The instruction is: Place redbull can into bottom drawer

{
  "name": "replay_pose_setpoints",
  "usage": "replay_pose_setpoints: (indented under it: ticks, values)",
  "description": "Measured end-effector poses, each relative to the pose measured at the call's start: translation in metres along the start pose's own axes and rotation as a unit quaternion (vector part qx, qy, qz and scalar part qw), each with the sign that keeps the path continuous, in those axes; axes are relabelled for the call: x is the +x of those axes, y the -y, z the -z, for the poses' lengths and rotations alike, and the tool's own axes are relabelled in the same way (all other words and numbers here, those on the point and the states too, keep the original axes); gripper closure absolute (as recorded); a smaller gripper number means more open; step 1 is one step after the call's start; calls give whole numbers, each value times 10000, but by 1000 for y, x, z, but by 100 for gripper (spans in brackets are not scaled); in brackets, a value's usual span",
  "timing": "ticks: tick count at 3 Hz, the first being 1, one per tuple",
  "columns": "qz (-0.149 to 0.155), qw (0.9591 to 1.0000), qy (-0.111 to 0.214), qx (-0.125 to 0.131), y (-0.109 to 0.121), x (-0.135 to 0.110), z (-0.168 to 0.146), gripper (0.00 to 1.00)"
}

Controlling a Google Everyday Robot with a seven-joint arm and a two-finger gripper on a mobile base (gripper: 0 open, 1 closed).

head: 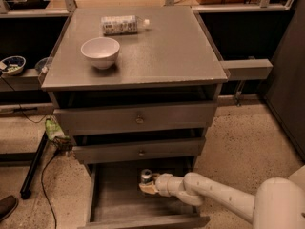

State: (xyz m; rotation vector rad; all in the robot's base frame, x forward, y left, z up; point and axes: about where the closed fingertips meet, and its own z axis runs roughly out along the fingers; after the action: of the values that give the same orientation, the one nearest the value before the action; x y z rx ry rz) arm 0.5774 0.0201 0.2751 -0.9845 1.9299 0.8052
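The redbull can (146, 176) stands upright inside the open bottom drawer (114, 202), toward its back middle, only its shiny top and upper part showing. My gripper (148, 187) reaches in from the right on the white arm and sits right at the can's lower part, hiding it. The drawer is pulled out, showing its flat grey floor and low side walls.
The two upper drawers (138, 119) with brass knobs are slightly ajar. On the cabinet top (167, 51) stand a white bowl (100, 52) and a lying plastic bottle (123, 25). A black stand leg (33, 168) and cable lie on the floor at left.
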Motion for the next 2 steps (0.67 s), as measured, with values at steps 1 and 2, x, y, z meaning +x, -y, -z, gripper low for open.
replay_pose_setpoints:
  ticks: [1,2]
  values:
    - [-2,10000,1,-1,0,0,0,100]
    - [-134,9998,103,-94,-1,1,-1,100]
